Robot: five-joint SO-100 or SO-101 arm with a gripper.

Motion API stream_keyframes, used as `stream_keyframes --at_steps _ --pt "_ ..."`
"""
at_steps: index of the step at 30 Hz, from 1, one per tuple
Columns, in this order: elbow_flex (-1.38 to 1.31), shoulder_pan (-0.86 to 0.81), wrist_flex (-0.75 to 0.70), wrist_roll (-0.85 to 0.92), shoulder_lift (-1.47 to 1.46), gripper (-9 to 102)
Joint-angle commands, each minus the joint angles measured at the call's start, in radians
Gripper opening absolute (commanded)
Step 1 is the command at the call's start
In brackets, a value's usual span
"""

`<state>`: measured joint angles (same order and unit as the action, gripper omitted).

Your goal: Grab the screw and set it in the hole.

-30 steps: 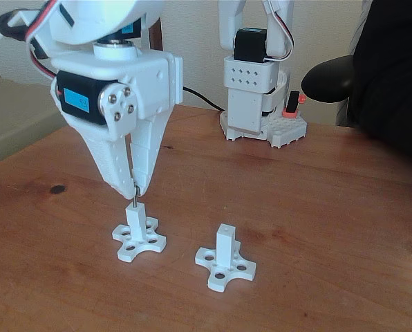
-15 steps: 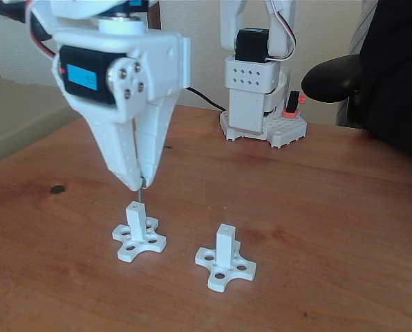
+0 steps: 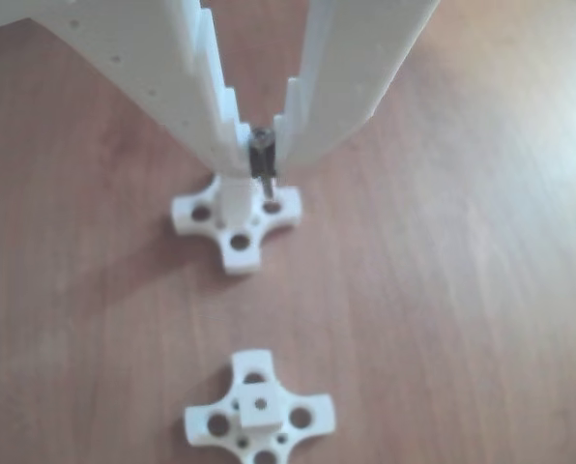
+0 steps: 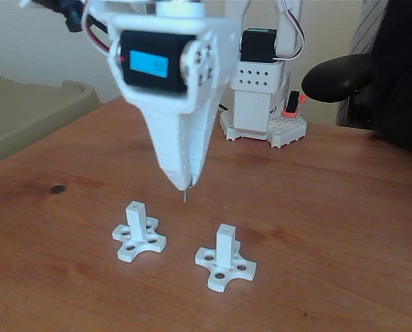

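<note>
My white gripper (image 4: 185, 184) is shut on the screw (image 4: 186, 195), a thin grey pin whose tip hangs straight down below the fingertips. It hovers above the table, to the right of and behind the left white post (image 4: 135, 215) and left of the right post (image 4: 225, 243). Each post has a tiny hole (image 4: 135, 205) in its top face. In the other view the gripper (image 3: 259, 166) pinches the screw (image 3: 262, 160) just right of one post (image 3: 235, 200). The other post (image 3: 259, 411) shows its hole (image 3: 260, 403) at the bottom.
Both posts stand on cross-shaped bases (image 4: 138, 243) with wider round holes, on a brown wooden table (image 4: 316, 228). The arm's base (image 4: 261, 97) is at the back. A dark chair (image 4: 344, 76) is at the back right, a beige surface (image 4: 26, 117) on the left.
The gripper has lifted off the left post's top and swung right with the screw still in it. The screw tip now hangs between the two posts instead of over the left post.
</note>
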<state>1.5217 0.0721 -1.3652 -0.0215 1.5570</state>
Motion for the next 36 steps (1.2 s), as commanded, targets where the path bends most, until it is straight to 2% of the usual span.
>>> stream_keyframes --at_steps 1,17,36 --pt "-0.014 0.044 0.0 -0.009 0.11 -4" --pt "0.057 0.115 0.032 -0.04 0.101 -4" --pt "0.054 0.089 0.054 -0.031 0.048 -4"
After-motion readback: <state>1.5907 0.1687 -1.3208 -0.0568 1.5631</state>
